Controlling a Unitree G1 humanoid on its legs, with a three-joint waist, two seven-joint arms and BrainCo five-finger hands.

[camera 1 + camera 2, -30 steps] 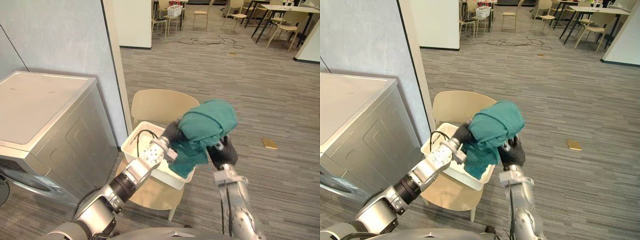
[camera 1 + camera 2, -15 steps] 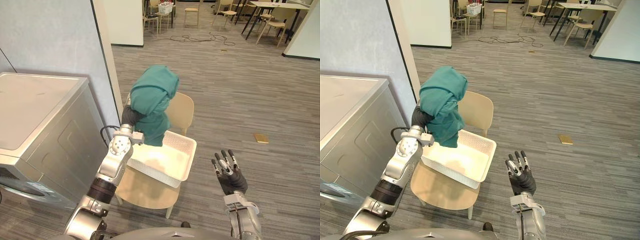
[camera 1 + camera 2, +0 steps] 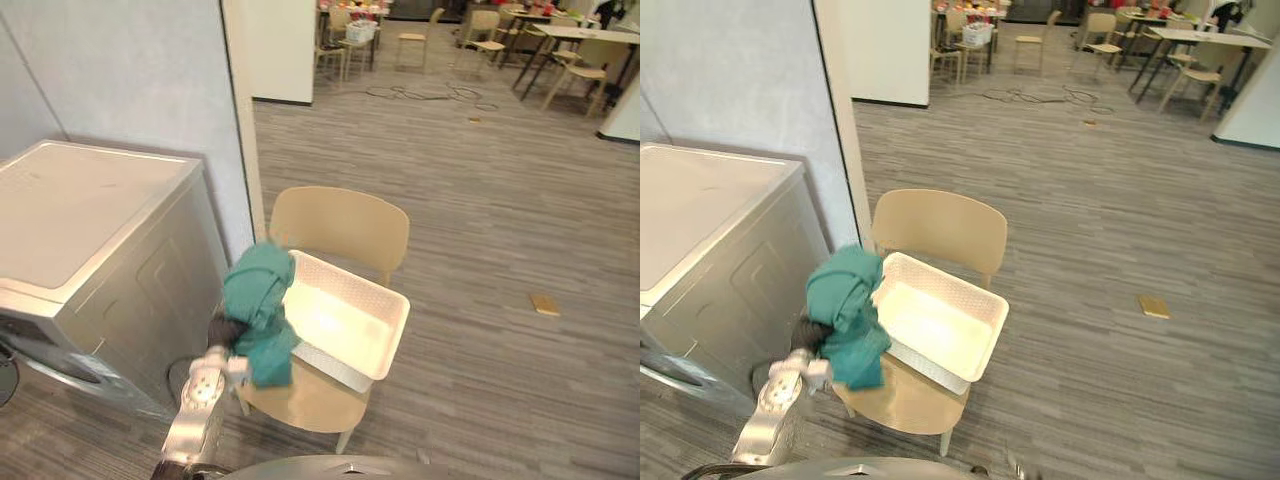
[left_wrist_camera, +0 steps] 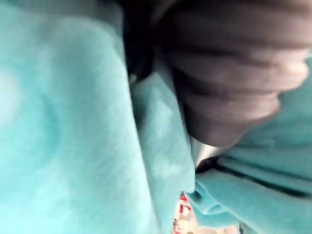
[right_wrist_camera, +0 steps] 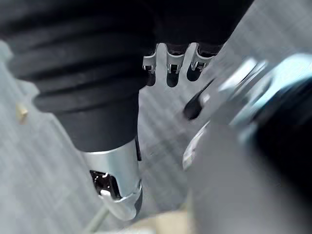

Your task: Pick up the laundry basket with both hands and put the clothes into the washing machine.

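Observation:
A teal cloth (image 3: 258, 312) is bunched over my left hand (image 3: 224, 331) and hangs in the air off the left end of the white laundry basket (image 3: 392, 310), between it and the grey washing machine (image 3: 90, 250). Up close, the cloth (image 4: 63, 122) wraps around the hand's dark cover (image 4: 229, 73). The basket lies tilted on the seat of a beige chair (image 3: 340, 222), and its inside shows bare white. My right hand (image 5: 168, 66) hangs low over the floor with relaxed, straight fingers and holds nothing.
A grey partition wall with a dark edge (image 3: 240, 130) stands right behind the machine and ends left of the chair. A small tan object (image 3: 545, 303) lies on the wood floor at right. Tables and chairs (image 3: 560, 50) stand far back.
My left hand came down with the teal cloth from above the chair back to beside the basket's left end. The right hand dropped out of the eye views. The camera shifted.

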